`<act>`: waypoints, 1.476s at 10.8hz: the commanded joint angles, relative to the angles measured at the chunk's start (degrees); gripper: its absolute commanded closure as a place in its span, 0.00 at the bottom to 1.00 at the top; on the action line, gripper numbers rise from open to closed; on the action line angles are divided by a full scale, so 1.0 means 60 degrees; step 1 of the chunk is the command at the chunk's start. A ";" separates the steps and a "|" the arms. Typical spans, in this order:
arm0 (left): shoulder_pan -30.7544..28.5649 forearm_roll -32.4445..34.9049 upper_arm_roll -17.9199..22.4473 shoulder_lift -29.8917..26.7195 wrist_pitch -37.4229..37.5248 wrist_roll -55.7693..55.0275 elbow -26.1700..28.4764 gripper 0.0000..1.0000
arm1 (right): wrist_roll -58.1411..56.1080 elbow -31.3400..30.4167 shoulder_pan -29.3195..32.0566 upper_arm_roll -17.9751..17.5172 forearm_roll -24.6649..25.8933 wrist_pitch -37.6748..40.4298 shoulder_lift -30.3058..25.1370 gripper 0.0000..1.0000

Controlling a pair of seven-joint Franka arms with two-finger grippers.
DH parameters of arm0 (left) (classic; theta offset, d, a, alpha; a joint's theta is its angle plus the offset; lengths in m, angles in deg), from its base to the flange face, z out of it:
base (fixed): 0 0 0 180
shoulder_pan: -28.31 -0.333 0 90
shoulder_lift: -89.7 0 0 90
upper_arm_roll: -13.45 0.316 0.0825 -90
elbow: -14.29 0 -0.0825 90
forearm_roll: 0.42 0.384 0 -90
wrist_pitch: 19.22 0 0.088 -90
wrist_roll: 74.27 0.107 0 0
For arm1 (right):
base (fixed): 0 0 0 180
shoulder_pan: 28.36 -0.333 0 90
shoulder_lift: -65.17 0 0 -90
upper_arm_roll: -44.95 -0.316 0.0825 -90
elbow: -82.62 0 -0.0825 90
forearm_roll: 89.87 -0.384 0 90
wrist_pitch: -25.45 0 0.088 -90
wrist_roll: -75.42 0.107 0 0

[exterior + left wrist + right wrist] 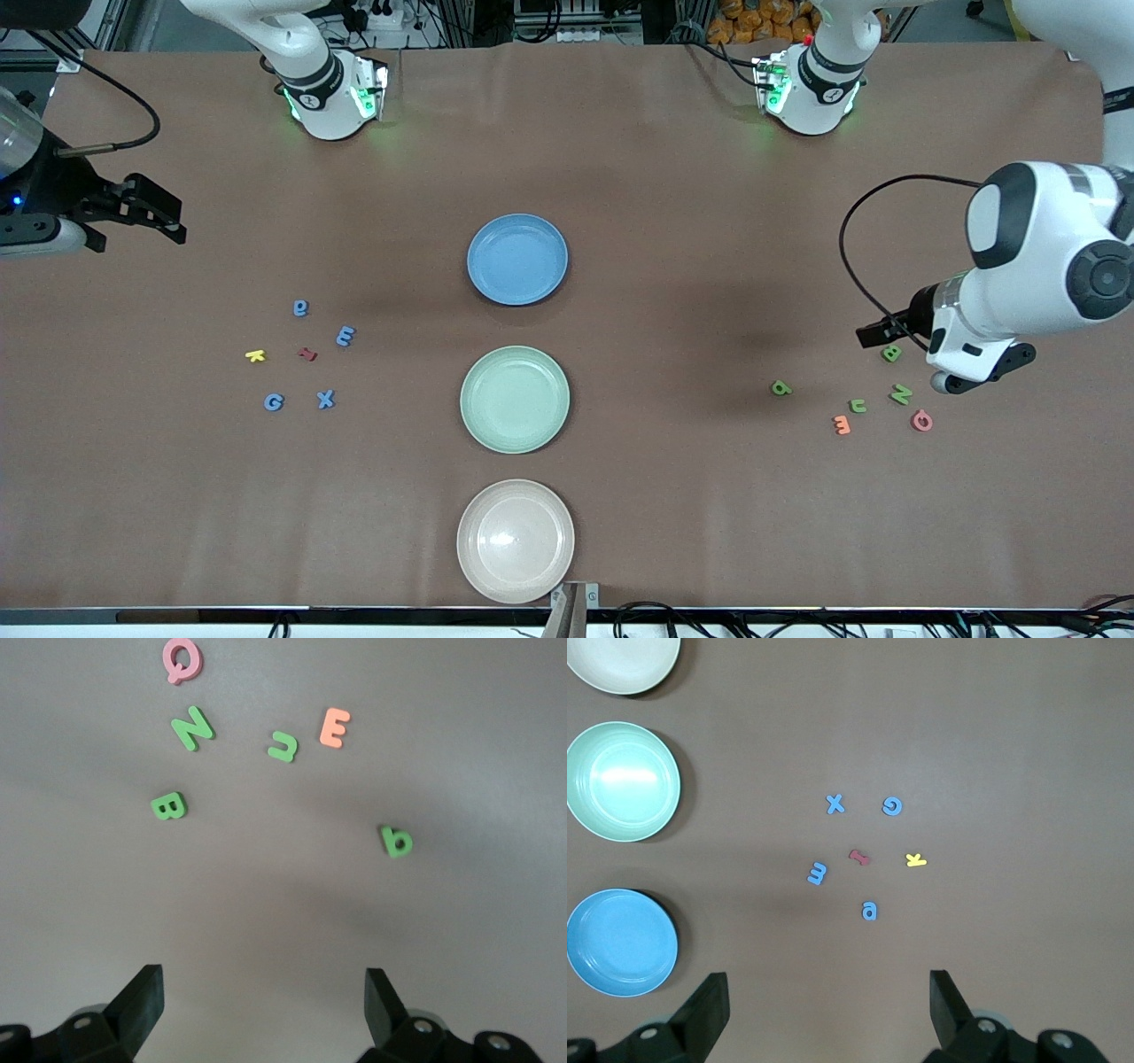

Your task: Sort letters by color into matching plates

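The blue plate [517,259], the mint green plate [515,400] and a cream plate [516,540] lie in a row mid-table, all holding nothing. Several blue letters [325,400], a yellow K [255,355] and a dark red letter [306,354] are scattered toward the right arm's end. Several green letters [901,394], an orange E [842,424] and a pink Q [921,420] lie toward the left arm's end. My left gripper [263,973] hangs open over bare table beside the green B [168,805]. My right gripper [827,977] hangs open above bare table beside the blue letters.
Brown table cover [709,496] spreads wide around the plates. A small metal bracket [576,595] sits at the table edge nearest the front camera. Both arm bases stand along the edge farthest from that camera.
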 commanded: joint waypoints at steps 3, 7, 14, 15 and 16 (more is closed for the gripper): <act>0.0898 0.1942 -0.0025 0.1645 -0.3308 -0.5393 0.1075 0.00 | -0.0177 -0.0237 -0.0137 0.0181 -0.0057 -0.0124 -0.0231 0.00; 0.0900 0.2284 -0.0025 0.2761 -0.4530 -0.5974 0.0653 0.00 | -0.0690 -0.0222 -0.0209 0.0195 -0.0057 -0.0124 -0.0246 0.00; 0.0973 0.0967 -0.0274 0.3512 -0.4868 -0.5170 -0.0141 0.00 | -0.0573 -0.0237 -0.0224 0.0210 -0.0130 -0.0124 -0.0231 0.00; 0.1031 0.0907 -0.0274 0.3526 -0.4883 -0.5169 -0.0141 0.00 | -0.0573 -0.0237 -0.0282 0.0224 -0.0144 -0.0139 -0.0202 0.00; 0.1032 0.0892 -0.0274 0.3584 -0.4913 -0.5169 -0.0126 0.00 | -0.0573 -0.0208 -0.0283 0.0210 -0.0159 -0.0139 -0.0129 0.00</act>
